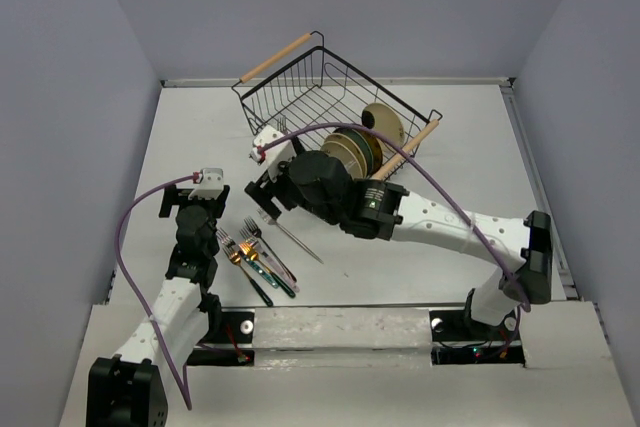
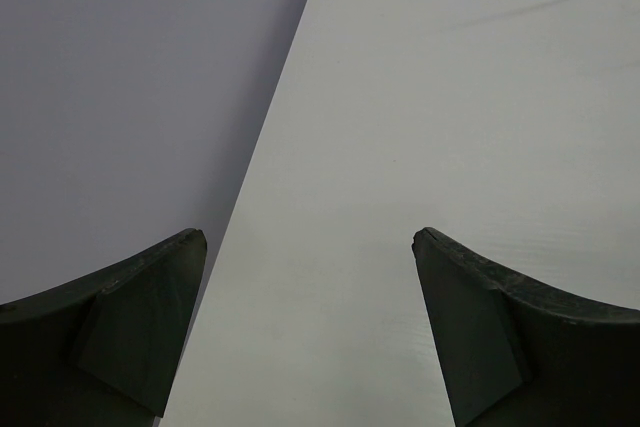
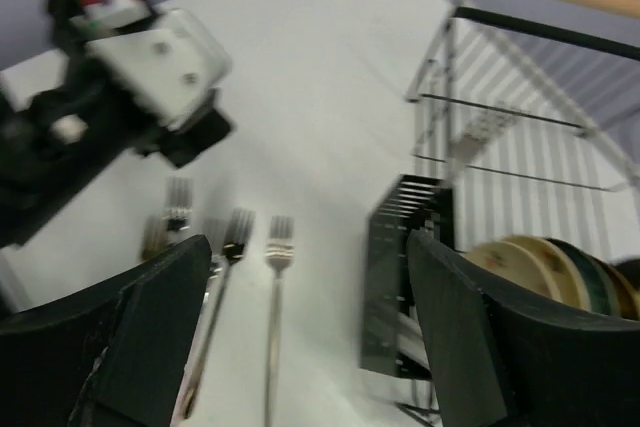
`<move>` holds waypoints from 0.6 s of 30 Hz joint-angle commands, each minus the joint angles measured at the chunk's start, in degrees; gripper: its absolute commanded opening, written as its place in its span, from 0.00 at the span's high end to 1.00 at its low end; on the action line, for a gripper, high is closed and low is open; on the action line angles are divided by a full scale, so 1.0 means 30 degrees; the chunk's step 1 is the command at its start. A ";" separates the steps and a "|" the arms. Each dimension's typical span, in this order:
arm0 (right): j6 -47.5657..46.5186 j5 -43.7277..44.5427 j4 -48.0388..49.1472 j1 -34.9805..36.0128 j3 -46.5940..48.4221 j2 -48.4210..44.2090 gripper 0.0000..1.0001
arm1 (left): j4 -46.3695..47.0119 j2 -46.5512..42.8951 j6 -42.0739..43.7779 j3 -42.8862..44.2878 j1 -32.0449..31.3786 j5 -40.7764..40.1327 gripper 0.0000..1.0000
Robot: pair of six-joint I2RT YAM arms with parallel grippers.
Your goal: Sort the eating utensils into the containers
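Several forks [image 1: 256, 257] lie bunched on the table between the arms, with gold, teal and dark handles; one all-silver fork [image 1: 291, 237] lies just right of them. In the blurred right wrist view the forks [image 3: 275, 247] lie below my open, empty right gripper [image 3: 310, 242]. The small black slotted caddy [image 3: 400, 287] stands to their right against the wire basket; in the top view my right arm hides it. My right gripper [image 1: 260, 192] hovers above the forks' far end. My left gripper [image 1: 203, 195] is open and empty, left of the forks; its wrist view [image 2: 310, 242] shows bare table and the grey side wall.
A big black wire basket [image 1: 300, 87] with wooden handles stands at the back, holding several round plates [image 1: 355, 152]. The left arm's wrist [image 3: 150, 67] is close to my right gripper. The grey side wall [image 2: 120, 97] runs along the table's left edge.
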 commanded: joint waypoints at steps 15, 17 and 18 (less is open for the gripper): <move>0.5336 -0.6663 -0.5103 -0.0654 0.1869 0.7584 0.28 | 0.4787 -0.0307 0.0717 -0.0396 0.0084 -0.4324 0.01; 0.5631 -0.6926 -0.5341 -0.1122 0.2048 0.8286 0.28 | 0.6429 -0.0308 0.1303 -0.1011 0.0113 -0.5412 0.01; 0.5835 -0.7159 -0.5400 -0.1125 0.2136 0.8464 0.28 | 0.7280 -0.0308 0.2031 -0.1245 0.0113 -0.6375 0.01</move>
